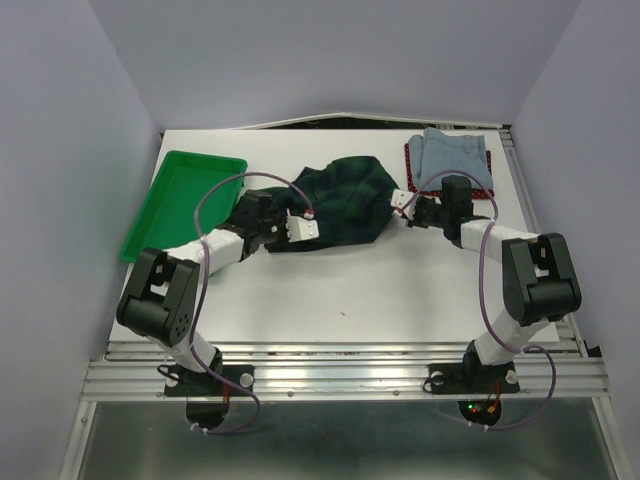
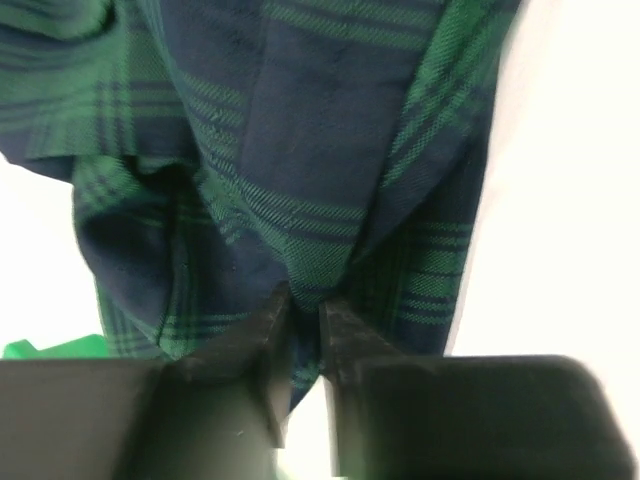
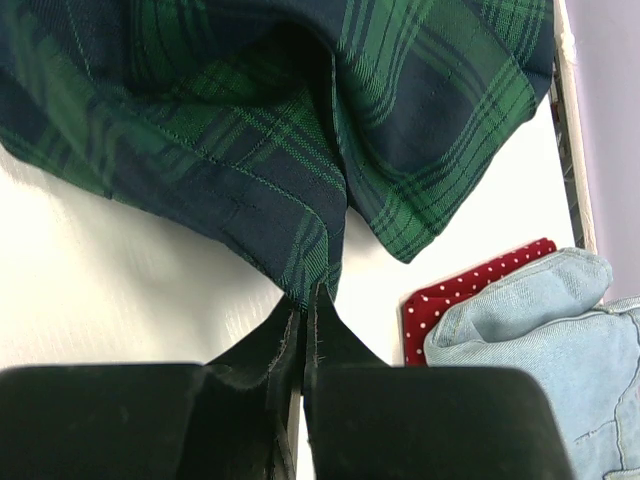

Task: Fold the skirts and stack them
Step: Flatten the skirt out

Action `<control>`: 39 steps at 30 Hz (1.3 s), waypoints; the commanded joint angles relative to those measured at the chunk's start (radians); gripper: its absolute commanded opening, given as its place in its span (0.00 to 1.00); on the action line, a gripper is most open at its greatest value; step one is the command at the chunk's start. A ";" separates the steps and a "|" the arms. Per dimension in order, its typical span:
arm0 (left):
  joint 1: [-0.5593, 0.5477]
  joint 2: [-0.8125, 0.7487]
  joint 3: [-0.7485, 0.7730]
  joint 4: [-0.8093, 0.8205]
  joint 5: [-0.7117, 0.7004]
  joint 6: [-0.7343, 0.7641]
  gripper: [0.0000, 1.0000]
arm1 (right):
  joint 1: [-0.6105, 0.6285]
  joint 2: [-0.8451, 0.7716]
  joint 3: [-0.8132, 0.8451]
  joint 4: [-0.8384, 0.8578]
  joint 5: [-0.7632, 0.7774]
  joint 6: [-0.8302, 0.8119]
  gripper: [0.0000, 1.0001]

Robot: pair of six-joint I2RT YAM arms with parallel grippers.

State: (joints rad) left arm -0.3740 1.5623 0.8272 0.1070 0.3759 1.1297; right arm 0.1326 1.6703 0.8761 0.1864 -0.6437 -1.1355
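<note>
The plaid skirt point(image 1: 345, 200), dark green and navy, lies bunched at the table's middle back. My left gripper point(image 1: 308, 222) is shut on its left edge; in the left wrist view the fabric point(image 2: 300, 180) is pinched between the fingers point(image 2: 260, 345). My right gripper point(image 1: 401, 203) is shut on the skirt's right corner point(image 3: 310, 265). The folded light blue denim skirt point(image 1: 455, 158) lies on the red dotted skirt point(image 1: 412, 160) at the back right, also in the right wrist view, denim skirt point(image 3: 540, 320) over red skirt point(image 3: 470, 295).
A bright green plastic tray point(image 1: 180, 200) sits at the back left. The table's back edge runs just behind the skirts, and its right rail point(image 1: 525, 210) is close to the stacked pair. White table surface point(image 1: 350, 290) lies in front of the plaid skirt.
</note>
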 commanded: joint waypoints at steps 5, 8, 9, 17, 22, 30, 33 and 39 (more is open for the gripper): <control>0.067 -0.062 0.108 0.005 -0.086 -0.125 0.00 | -0.048 -0.086 0.047 0.016 0.110 0.039 0.01; 0.101 -0.143 0.150 -0.015 -0.124 -0.194 0.00 | -0.087 -0.145 0.076 -0.008 0.145 0.043 0.01; 0.103 -0.162 0.179 -0.013 -0.146 -0.209 0.00 | -0.100 -0.162 0.090 -0.040 0.165 0.045 0.01; 0.073 -0.249 0.427 0.088 -0.449 -0.335 0.00 | -0.100 -0.222 0.438 -0.094 0.311 0.146 0.01; 0.012 -0.327 0.432 0.201 -0.567 -0.219 0.00 | -0.100 -0.251 0.610 -0.142 0.397 0.141 0.01; -0.019 -0.496 0.521 -0.102 -0.557 -0.284 0.00 | -0.100 -0.455 0.587 -0.343 0.501 0.022 0.01; -0.032 -0.611 0.506 -0.266 -0.484 -0.337 0.00 | -0.100 -0.566 0.566 -0.476 0.530 -0.010 0.01; -0.036 -0.807 0.533 -0.597 -0.234 -0.400 0.00 | -0.100 -0.763 0.615 -0.759 0.498 -0.044 0.01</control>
State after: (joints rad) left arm -0.4782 0.9070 1.2919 -0.2337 0.2668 0.7673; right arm 0.1200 1.0035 1.4170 -0.3977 -0.4805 -1.1034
